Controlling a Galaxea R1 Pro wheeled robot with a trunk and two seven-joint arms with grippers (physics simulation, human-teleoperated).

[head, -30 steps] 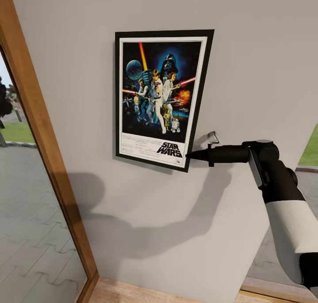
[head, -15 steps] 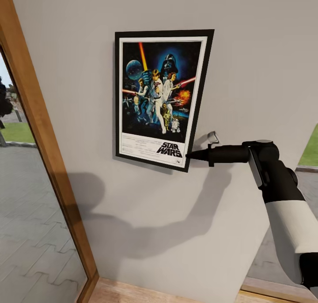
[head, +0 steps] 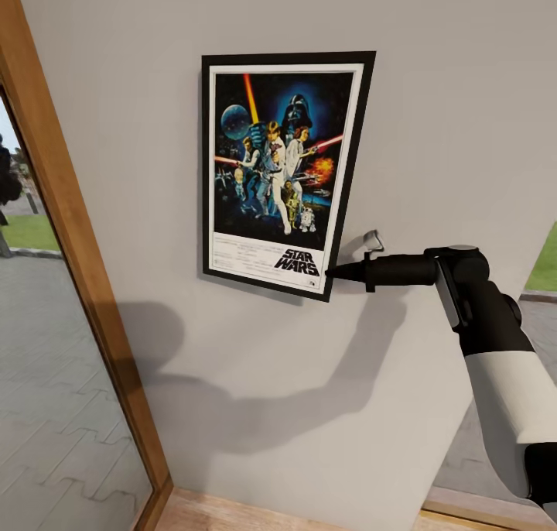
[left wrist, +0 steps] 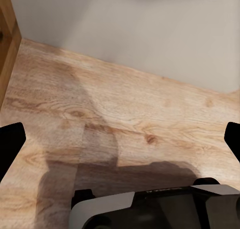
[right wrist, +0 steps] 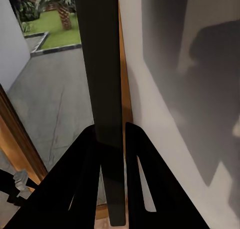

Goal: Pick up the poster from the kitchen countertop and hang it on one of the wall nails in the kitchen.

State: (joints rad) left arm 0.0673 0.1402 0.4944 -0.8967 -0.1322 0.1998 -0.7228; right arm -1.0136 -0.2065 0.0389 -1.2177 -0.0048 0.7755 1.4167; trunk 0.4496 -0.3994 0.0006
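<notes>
Right claw, at the end of a black and white arm reaching in from the robot's right, pinches the lower right corner of the poster. From the right wrist camera, the two dark fingers sit on either side of the poster's thin black edge, with a thin gap showing between it and the right-hand finger.

The poster stands upright against the pale grey wall, spreading up and away from the claw. It leans slightly, its lower corner at the claw pulled in and its top corner further out. A small metal hook is visible on the wall just above the claw; if a nail carries the poster, it is hidden behind the frame.

Left claw hangs low and spread wide, its two dark fingertips far apart at the edges of its own camera view, with nothing between them. Below it lies pale wood floor meeting the foot of the wall. A wooden door frame stands well beyond the poster from the right claw.

The step appears to be settling the poster on its nail and letting go. To do that well, the grip should probably ease off slowly, with the frame flat to the wall, so nothing drags the corner. Withdrawing straight back along the fingers' line seems safest. Opening abruptly risks knocking it loose.
</notes>
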